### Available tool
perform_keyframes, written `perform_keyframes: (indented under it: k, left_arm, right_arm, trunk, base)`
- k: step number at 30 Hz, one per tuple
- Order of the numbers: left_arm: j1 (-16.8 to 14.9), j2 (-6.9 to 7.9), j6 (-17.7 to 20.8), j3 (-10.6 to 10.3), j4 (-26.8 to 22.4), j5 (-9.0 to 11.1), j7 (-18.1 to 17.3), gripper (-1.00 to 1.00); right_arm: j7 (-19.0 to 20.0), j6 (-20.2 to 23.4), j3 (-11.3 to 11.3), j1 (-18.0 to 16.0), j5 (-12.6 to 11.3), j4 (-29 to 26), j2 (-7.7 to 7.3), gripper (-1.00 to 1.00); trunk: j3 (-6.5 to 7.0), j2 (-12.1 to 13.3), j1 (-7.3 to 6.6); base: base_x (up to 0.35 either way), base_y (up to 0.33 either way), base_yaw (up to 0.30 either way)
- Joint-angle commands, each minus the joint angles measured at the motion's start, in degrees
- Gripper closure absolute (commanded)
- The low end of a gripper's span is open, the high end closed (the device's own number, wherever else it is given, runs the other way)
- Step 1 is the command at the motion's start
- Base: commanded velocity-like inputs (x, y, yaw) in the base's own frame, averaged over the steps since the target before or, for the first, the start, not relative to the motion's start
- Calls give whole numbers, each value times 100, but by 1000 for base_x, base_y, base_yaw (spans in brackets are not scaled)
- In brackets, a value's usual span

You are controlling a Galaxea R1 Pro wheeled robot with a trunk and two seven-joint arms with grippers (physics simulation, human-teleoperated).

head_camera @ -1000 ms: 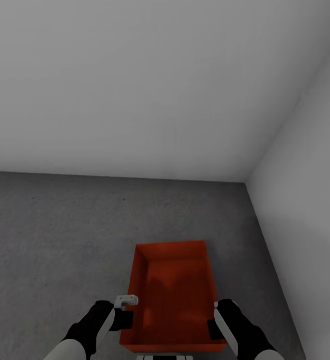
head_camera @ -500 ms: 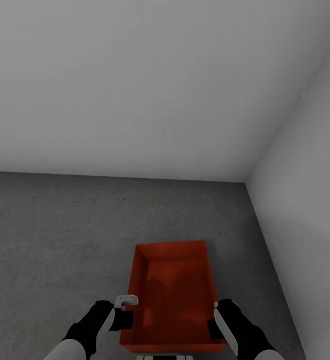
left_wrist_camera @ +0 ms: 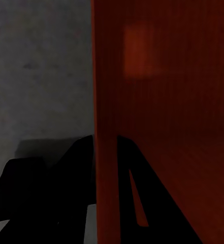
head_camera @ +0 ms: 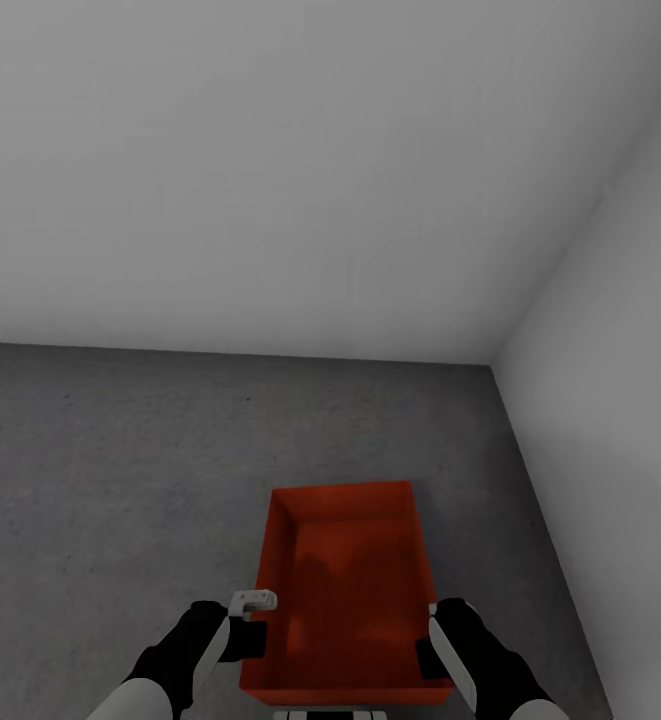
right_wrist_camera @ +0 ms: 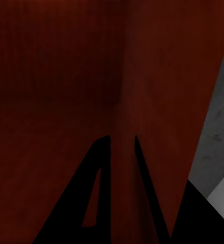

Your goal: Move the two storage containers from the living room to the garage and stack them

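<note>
One red-orange storage container [head_camera: 348, 585], open-topped and empty, sits low in the head view over the dark grey concrete floor [head_camera: 120, 470] of the garage. My left gripper [head_camera: 256, 634] is shut on its left wall, and my right gripper [head_camera: 431, 640] is shut on its right wall. In the left wrist view the thin red wall [left_wrist_camera: 104, 127] runs between the two dark fingers [left_wrist_camera: 76, 173]. The right wrist view shows the other wall [right_wrist_camera: 123, 117] pinched the same way, with the bin's inside beside it. I cannot tell whether the bin touches the floor.
A plain pale back wall [head_camera: 270, 180] and a right wall [head_camera: 620, 400] meet in a corner just beyond the bin. Bare concrete stretches to the left. A strip of floor [right_wrist_camera: 213, 127] shows outside the bin's right wall.
</note>
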Motion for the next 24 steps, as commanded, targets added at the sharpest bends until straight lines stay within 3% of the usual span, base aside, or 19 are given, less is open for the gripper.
perform_keyframes:
  k: [1,24]
  left_arm:
    - [4,-10,36,-14,-6,67,-12,100]
    - [4,-10,36,-14,-8,63,-12,100]
  right_arm:
    - [-23,-49,10,-3,-370,-10,86,100]
    - [-23,-49,10,-6,-370,-10,86,100]
  trunk:
    - [-4,-2,-1]
    - [-4,-2,-1]
  base:
    - [0,0,0]
    - [0,0,0]
